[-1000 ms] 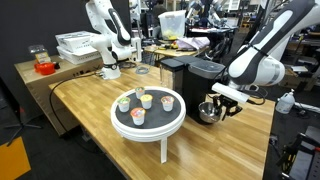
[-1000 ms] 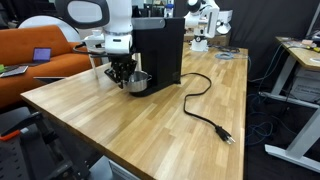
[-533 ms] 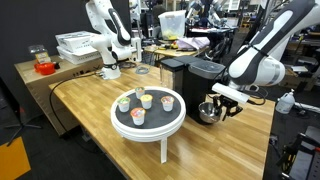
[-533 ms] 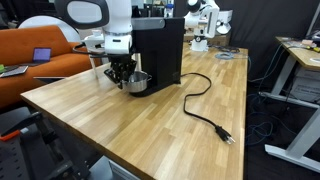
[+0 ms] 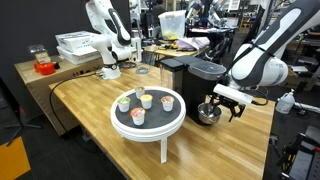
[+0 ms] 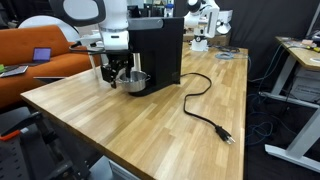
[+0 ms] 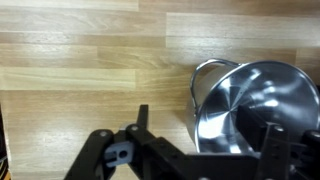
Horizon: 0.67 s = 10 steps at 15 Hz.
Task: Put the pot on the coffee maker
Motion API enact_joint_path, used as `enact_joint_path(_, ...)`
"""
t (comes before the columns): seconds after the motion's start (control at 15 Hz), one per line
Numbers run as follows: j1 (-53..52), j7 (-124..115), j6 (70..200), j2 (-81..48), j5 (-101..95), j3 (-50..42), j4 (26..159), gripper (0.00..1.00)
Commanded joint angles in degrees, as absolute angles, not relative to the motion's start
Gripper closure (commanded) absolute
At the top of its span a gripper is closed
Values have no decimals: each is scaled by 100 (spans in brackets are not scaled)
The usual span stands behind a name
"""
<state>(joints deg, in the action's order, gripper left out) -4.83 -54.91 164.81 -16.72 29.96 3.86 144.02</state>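
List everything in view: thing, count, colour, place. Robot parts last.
pot: one, shiny silver, at the coffee maker's front; whether it sits on the base plate cannot be told.
coffee maker: one, black, on the wooden table.
power cord: one, black, trailing across the table from the coffee maker.
tray table: one, round, white rim with dark top, standing on the wooden table.
cups: about five, small, mixed colours, on the tray table.
wooden table: one, light brown.
sofa: one, orange, behind the table.
gripper: one, black, jaws open, straddling the pot's rim.
arms: two, white, one above the pot, one at the table's far end.
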Motion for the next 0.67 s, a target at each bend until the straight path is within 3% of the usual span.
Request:
enact_joint_path(0.0, -697, -5518, 16627, -1394, 2511, 260, 14606, 0)
enact_joint_path(0.6, -762, -5448, 16918, -1062, 2248, 325, 15092, 0)
